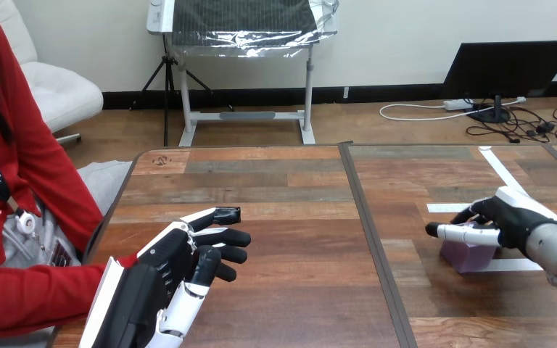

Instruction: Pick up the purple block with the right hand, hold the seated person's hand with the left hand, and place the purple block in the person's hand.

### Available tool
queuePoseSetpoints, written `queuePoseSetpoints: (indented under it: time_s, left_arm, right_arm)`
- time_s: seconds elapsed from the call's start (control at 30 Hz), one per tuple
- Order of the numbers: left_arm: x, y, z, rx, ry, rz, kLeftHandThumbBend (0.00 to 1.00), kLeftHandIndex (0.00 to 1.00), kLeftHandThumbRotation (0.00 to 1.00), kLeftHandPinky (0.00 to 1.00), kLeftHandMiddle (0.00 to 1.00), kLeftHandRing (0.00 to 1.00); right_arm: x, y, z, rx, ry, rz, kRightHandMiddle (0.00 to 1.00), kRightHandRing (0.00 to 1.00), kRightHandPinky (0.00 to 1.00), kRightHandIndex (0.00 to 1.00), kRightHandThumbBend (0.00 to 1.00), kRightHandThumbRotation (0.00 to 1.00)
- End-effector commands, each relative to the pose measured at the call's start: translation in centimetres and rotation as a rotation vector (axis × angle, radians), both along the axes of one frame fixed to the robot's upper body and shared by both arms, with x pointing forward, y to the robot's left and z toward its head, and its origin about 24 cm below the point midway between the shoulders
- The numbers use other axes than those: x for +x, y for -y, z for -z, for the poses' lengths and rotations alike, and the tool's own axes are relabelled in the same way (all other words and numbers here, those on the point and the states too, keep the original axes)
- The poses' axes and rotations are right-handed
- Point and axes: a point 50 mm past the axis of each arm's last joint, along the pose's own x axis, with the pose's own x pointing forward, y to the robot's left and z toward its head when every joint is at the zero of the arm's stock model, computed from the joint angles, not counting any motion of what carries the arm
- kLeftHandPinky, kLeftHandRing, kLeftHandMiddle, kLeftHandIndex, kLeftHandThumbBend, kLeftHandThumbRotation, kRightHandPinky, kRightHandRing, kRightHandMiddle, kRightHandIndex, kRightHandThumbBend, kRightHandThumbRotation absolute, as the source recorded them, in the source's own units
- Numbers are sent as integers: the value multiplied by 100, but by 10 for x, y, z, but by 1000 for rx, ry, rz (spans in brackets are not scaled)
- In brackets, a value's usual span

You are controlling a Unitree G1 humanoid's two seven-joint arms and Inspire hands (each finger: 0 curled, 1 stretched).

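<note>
The purple block point(466, 257) sits on the table at the right, on a strip of white tape. My right hand point(516, 217) lies over its top, fingers curled down behind it and thumb point(458, 233) stretched across its near side, closing on it. My left hand point(161, 281) hovers at the lower left with its fingers relaxed and spread, pointing right, nothing in them. The person's red sleeve point(36, 299) runs along the table's left edge and passes under that hand. The person's own hand is hidden.
A dark seam point(374, 246) splits the wooden table into two halves. More white tape strips point(500, 170) lie on the right half. The person sits close against the table's left edge.
</note>
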Motion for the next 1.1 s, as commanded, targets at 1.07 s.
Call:
queuePoseSetpoints:
  time_s: [1.07]
  left_arm:
    - [8, 0, -10, -8, 68, 15, 42, 73, 80, 55, 67, 63]
  right_arm:
    - [10, -4, -14, 69, -64, -17, 87, 84, 78, 85, 69, 48]
